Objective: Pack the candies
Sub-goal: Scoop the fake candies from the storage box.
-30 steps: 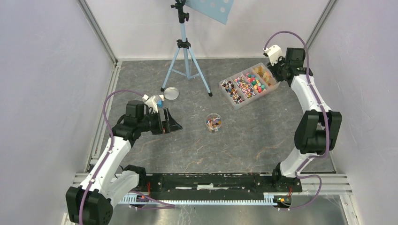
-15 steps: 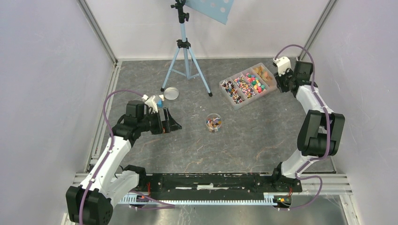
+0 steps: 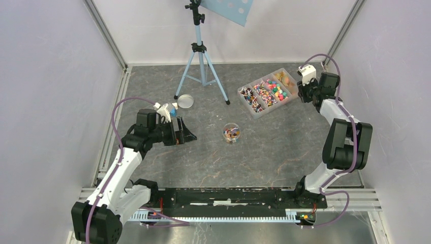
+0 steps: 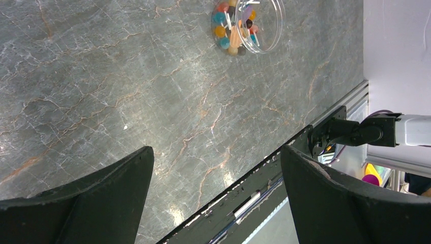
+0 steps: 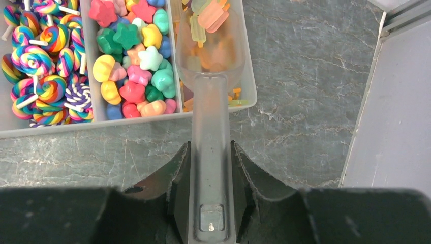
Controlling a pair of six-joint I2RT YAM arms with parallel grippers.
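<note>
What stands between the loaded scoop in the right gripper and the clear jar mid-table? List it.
Nothing upright. The scoop, with candies in it, is clamped in the right gripper over the tray's end compartment. The straight line to the jar crosses only the tray's other compartments, then table top. The tripod leg stands off that line.

Lollipops [image 5: 31, 60] are rainbow-swirled, star candies [image 5: 137, 56] multicoloured, scoop [image 5: 211, 152] translucent, table [image 5: 300, 76] grey-veined.

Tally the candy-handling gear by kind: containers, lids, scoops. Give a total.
Containers: 2 (divided tray, clear bowl)
Lids: 1 (round lid)
Scoops: 1 (scoop, gripped by the right pincer)
Total: 4
</note>
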